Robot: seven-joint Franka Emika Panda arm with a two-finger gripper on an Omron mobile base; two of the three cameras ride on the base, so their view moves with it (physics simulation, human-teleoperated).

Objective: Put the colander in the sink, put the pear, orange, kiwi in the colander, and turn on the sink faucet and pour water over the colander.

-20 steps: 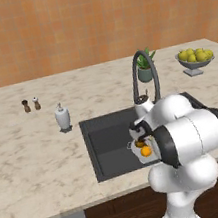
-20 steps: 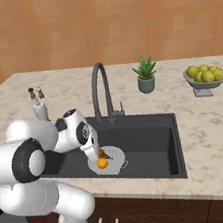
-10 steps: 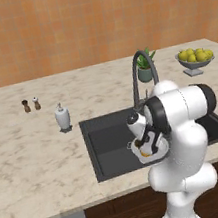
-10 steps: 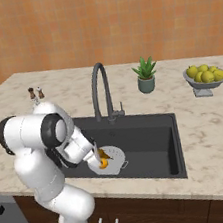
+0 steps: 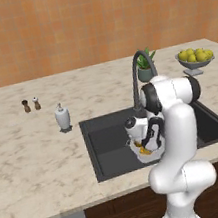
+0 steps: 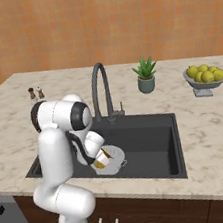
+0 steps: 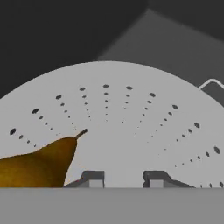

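Note:
The colander (image 7: 131, 113) sits in the dark sink (image 5: 106, 142), near its front wall. My gripper (image 7: 124, 177) hangs low inside the bowl, open, with nothing between its fingertips. The golden-brown pear (image 7: 39, 166) lies on the colander's floor just beside the fingers, stem pointing up the wall. From the base views the hand (image 5: 146, 144) covers most of the colander (image 6: 116, 158), and a bit of the pear (image 5: 147, 150) shows under it. The faucet (image 6: 98, 85) arches over the back of the basin (image 6: 148, 138) with no water running. The orange and the kiwi are out of view.
A grey footed bowl of lemons (image 6: 205, 75) stands at the far right of the counter, a potted plant (image 6: 145, 75) behind the sink. A white soap dispenser (image 5: 62, 117) and two small shakers (image 5: 31, 104) stand left of the basin.
The arm's upper links have swung upright over the sink's front edge. The hand has gone lower into the colander, and the pear still lies loose on the colander's floor.

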